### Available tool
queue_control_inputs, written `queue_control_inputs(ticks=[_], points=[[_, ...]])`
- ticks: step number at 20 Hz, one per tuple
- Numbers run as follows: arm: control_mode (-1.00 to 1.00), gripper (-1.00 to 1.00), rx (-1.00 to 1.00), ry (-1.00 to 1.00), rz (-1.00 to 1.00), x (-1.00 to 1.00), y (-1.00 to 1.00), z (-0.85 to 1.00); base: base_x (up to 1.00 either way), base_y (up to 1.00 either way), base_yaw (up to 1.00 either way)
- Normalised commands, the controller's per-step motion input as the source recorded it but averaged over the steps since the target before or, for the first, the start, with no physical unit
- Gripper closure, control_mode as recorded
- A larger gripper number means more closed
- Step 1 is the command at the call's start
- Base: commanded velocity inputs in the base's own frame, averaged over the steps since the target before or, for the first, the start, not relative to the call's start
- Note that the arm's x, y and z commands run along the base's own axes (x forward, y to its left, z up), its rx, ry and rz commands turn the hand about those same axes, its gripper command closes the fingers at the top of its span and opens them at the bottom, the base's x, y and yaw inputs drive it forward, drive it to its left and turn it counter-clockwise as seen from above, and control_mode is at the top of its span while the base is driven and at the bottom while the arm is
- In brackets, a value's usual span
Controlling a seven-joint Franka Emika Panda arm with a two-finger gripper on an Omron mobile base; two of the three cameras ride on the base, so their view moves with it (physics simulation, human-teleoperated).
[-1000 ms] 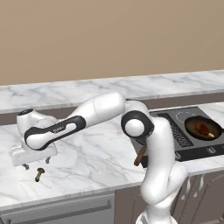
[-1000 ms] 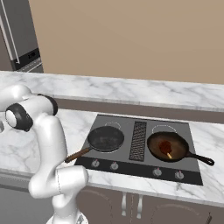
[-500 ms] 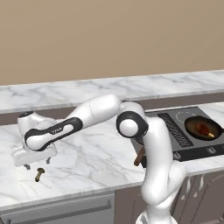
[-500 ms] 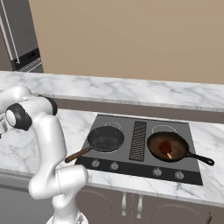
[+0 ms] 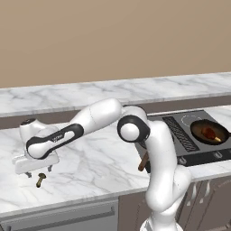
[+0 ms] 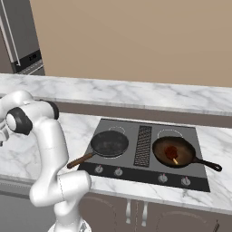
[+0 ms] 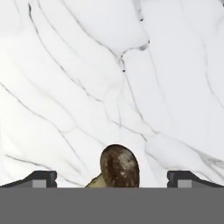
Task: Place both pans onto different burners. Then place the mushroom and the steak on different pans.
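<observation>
On the white marble counter lies the small brown mushroom. My gripper hangs open just above it, one fingertip on each side and neither touching the cap. On the dark cooktop the black pan with its wooden handle sits over the front left burner. The reddish-brown pan sits over the front right one, with the dark red steak inside. The two rear burners show as bare white circles.
The counter's front edge runs close below the mushroom. A raised marble ledge and a tan wall lie behind. A steel fridge stands at the far left. Knobs line the cooktop's front.
The hand has sunk slightly towards the mushroom and the elbow has drifted a little left. The jaws stayed open; pans and steak have not moved.
</observation>
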Motion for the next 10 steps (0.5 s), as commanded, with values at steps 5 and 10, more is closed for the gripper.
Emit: queue_control_inputs(ticks=[5, 10], points=[[-1.0, -1.0, 0.05, 0.0, 0.0, 0.0, 0.0, -0.02, 0.0, 0.0, 0.0], [-1.0, -1.0, 0.05, 0.0, 0.0, 0.0, 0.0, 0.0, 0.0, 0.0, 0.0]])
